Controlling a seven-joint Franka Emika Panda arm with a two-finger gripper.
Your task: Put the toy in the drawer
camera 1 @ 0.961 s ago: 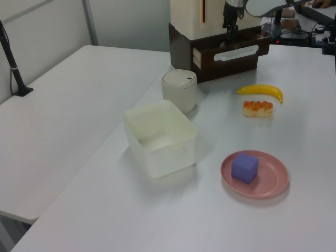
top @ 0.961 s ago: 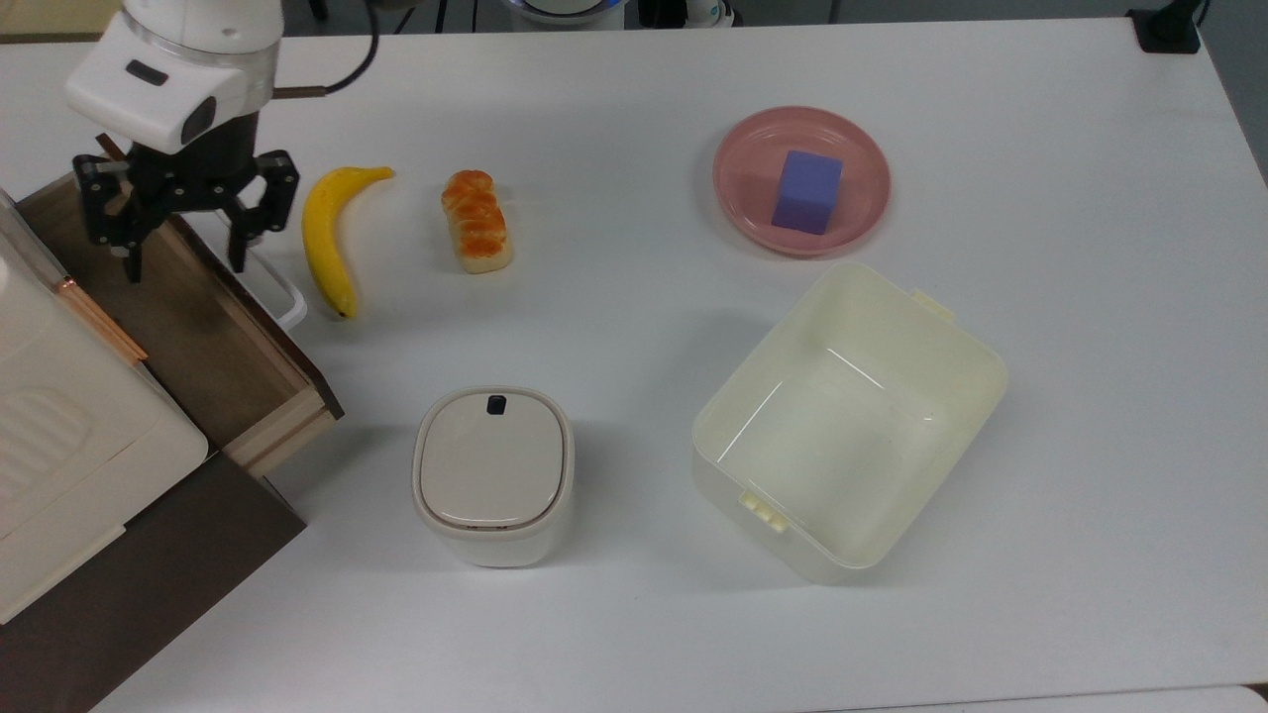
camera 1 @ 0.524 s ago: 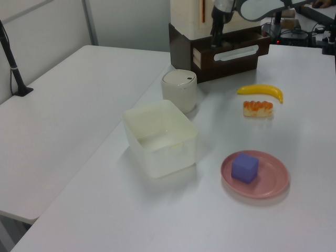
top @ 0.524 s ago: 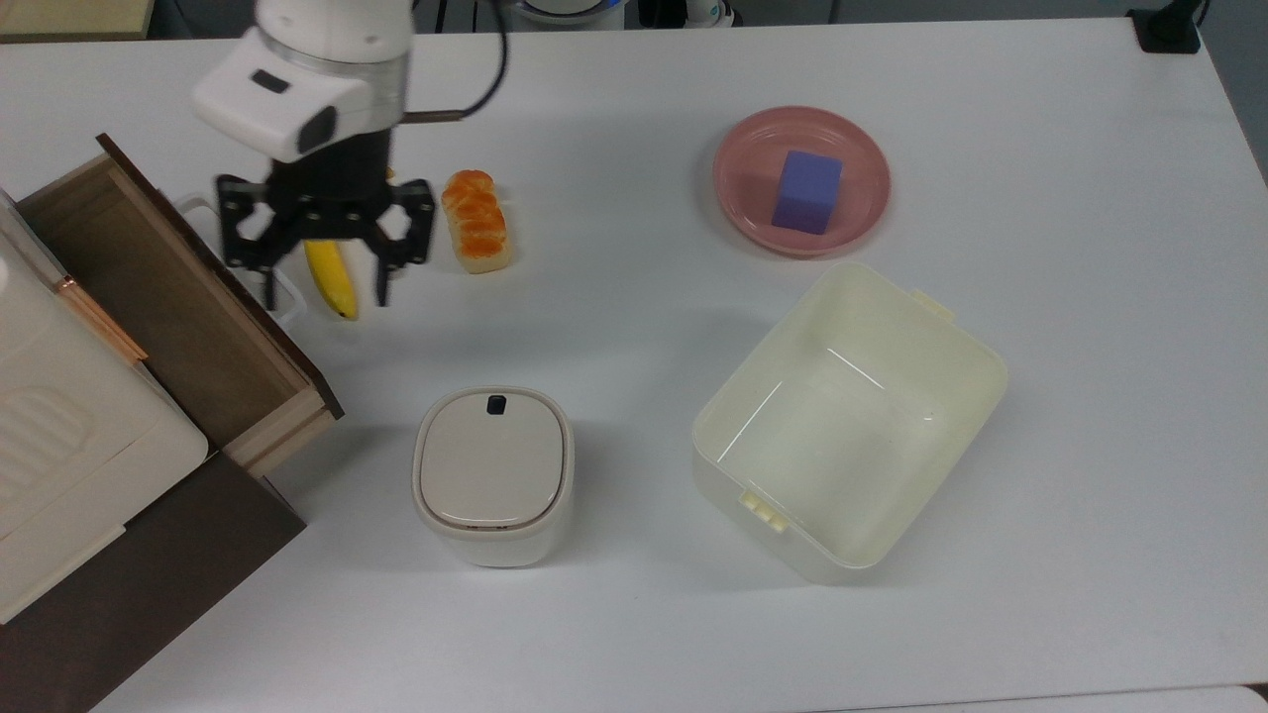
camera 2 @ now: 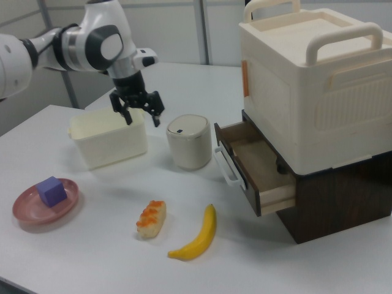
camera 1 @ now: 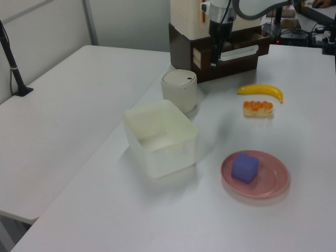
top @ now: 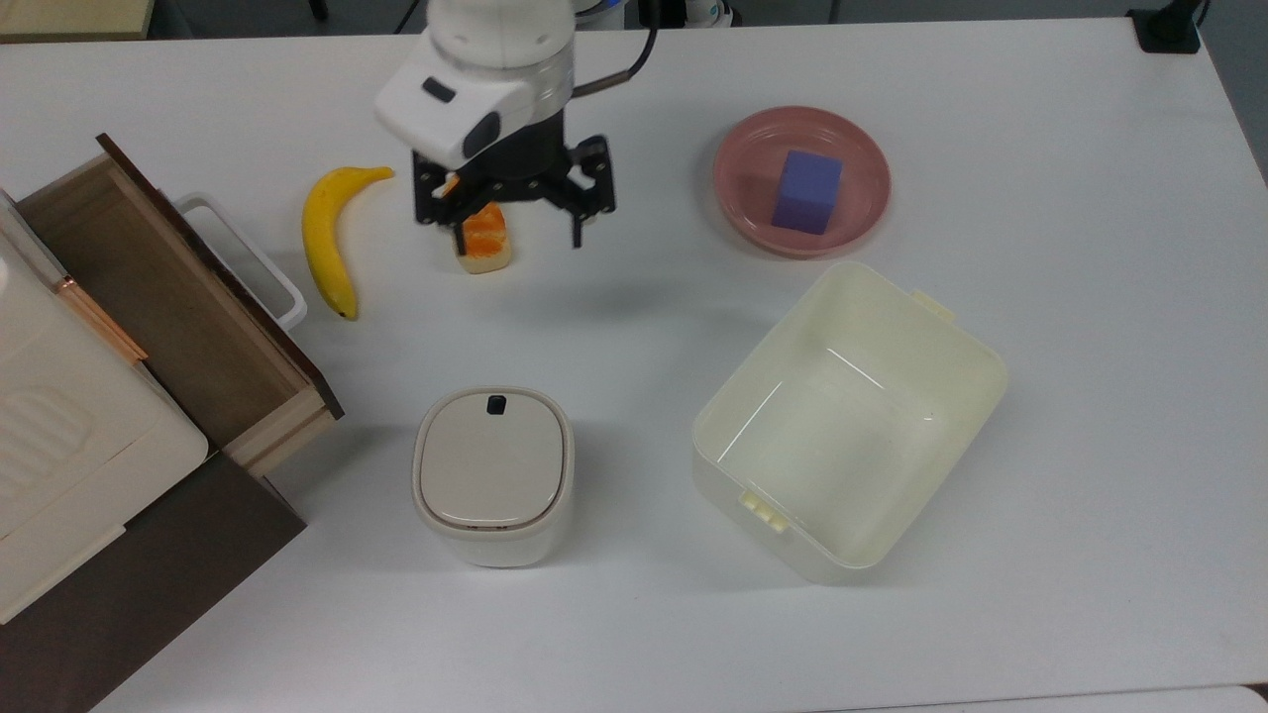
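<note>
Gripper [top: 517, 230]: fingers spread wide, nothing held, above bread loaf [top: 484, 243]. Drawer [top: 188, 317]: pulled open, beyond banana [top: 327, 238] from loaf. Toy: a dark speck inside, uncertain.

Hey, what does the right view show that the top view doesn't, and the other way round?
Right view adds: the cream case with its top handles, and the drawer's depth under it, with a small dark thing at the back, too unclear to name.
Top view adds: the bin's bare floor and a black clamp at the top view's upper right.
Both: banana, bread, cube on the plate, lidded pot, open drawer, and the gripper with fingers open.
</note>
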